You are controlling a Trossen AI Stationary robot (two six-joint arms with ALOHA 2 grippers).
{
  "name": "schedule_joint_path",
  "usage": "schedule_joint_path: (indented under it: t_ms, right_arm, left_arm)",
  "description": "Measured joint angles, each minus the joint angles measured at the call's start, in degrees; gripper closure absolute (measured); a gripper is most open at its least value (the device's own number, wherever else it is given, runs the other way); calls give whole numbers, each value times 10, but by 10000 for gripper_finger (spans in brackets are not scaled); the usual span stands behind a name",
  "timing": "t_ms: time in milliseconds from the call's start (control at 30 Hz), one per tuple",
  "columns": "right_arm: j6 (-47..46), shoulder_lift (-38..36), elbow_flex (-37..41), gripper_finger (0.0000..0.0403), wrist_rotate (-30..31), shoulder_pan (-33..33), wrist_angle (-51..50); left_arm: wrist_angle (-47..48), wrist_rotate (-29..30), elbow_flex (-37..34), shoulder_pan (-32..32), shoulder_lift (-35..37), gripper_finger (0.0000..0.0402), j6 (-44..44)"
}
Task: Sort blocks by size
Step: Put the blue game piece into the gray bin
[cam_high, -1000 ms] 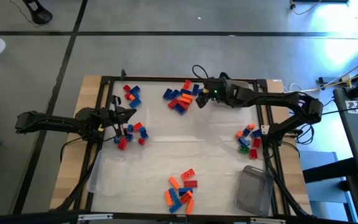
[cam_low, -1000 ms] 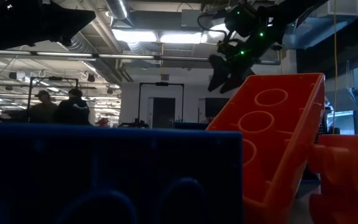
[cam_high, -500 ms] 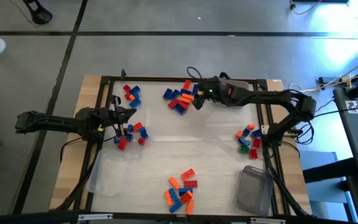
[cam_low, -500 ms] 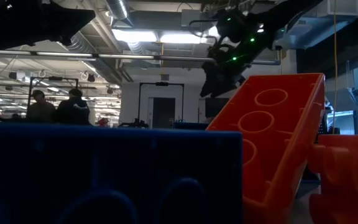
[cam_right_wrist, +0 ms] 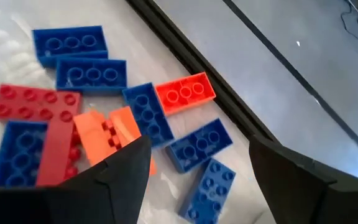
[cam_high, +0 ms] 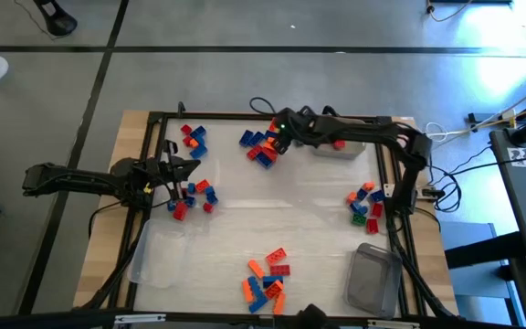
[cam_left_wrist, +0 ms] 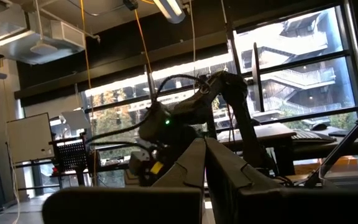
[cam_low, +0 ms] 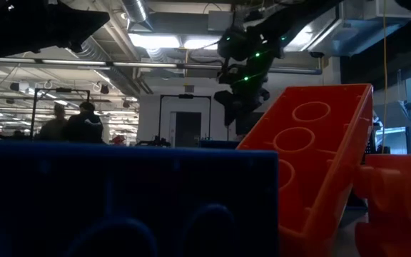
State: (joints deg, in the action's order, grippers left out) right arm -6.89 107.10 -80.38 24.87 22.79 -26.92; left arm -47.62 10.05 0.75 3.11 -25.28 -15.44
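Right gripper: moved leftward along far bench edge, now over far pile of blocks; jaws wide, empty. Pick pending. Left gripper: unmoved, jaws shut.

Right arm extends across the table's far edge; right gripper points downward, fingers spread apart. Left gripper rests at the left side, fingers together.

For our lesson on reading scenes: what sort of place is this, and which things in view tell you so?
Probably a robotics lab or workshop. Exposed ceiling ducts and strip lights run over a large open room, people stand at benches far back, and two robot arms work a framed table strewn with toy blocks.
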Motion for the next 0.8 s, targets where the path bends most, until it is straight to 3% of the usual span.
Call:
schedule_joint_path:
  t_ms: [333,800]
  right_arm:
    - [-44,40,-12,134,-20,51,-68]
    - [-53,83,-12,134,-75,80,-61]
  left_arm:
    - [0,0,0,0,0,402,0]
    - [0,0,0,0,0,402,0]
